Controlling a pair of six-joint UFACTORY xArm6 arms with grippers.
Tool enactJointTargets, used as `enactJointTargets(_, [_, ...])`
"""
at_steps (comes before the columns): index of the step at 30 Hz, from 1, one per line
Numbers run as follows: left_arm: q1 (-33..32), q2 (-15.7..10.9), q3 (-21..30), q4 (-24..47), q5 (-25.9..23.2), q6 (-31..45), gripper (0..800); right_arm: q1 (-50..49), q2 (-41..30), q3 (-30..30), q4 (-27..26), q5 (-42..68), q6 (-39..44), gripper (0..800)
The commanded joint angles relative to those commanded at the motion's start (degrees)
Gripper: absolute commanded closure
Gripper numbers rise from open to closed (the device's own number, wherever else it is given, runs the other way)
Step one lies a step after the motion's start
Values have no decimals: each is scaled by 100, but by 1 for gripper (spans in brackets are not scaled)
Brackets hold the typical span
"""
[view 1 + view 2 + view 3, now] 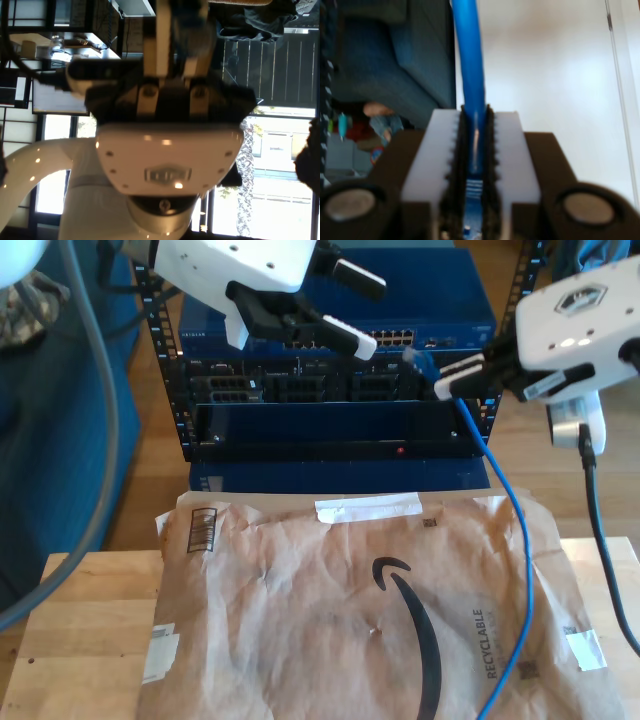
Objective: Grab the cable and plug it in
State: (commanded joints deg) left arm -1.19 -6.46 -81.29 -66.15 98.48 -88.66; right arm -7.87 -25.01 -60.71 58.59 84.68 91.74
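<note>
Brown paper (pixel 330 610) with a taped seam covers most of the wooden table (pixel 70 630) across the lower half of the exterior view, bare wood showing only along the lower left and right edges. Behind the table's far edge stands a dark rack (pixel 330 390) with a blue switch and rows of ports.

My second gripper (pixel 455 380) hangs at the upper right of the exterior view, level with the rack's front, clenched on the cable (pixel 505 510) just behind its plug (pixel 418 358). In the second wrist view the toothed pads (pixel 492 150) pinch the cable (pixel 470 75) between them. The plug points toward the rack, near the ports but apart from them, with open air between. From the grip the cable drops over the rack's right side and trails down the paper's right part to the bottom edge.

My first gripper (pixel 330 305) hovers at the top centre-left, over the rack's upper edge, its 2 fingers spread and grasping nothing.
</note>
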Motion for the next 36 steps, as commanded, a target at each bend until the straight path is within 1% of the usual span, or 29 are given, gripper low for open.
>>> enactJointTargets(3, [-9,0,0,0,0,9,2,9,18,-88,9,9,88,798])
enactJointTargets(8, [-35,9,105,-9,53,26,30,18,26,-123,88,0,105,798])
enactJointTargets(20, [-35,9,105,-9,62,9,37,273,70,-264,114,-44,246,798])
enactJointTargets(22, [-35,9,105,-9,62,9,66,281,88,-264,114,-44,290,798])
enactJointTargets(27, [-26,9,105,0,62,18,93,308,105,-281,114,-70,316,798])
enactJointTargets(33, [-26,9,105,0,62,9,185,334,123,-308,114,-70,316,798])
enactJointTargets(35, [-26,9,105,0,70,18,193,360,149,-308,114,-70,316,798])
enactJointTargets(36, [-18,9,105,0,62,9,216,369,167,-308,114,-79,316,798])
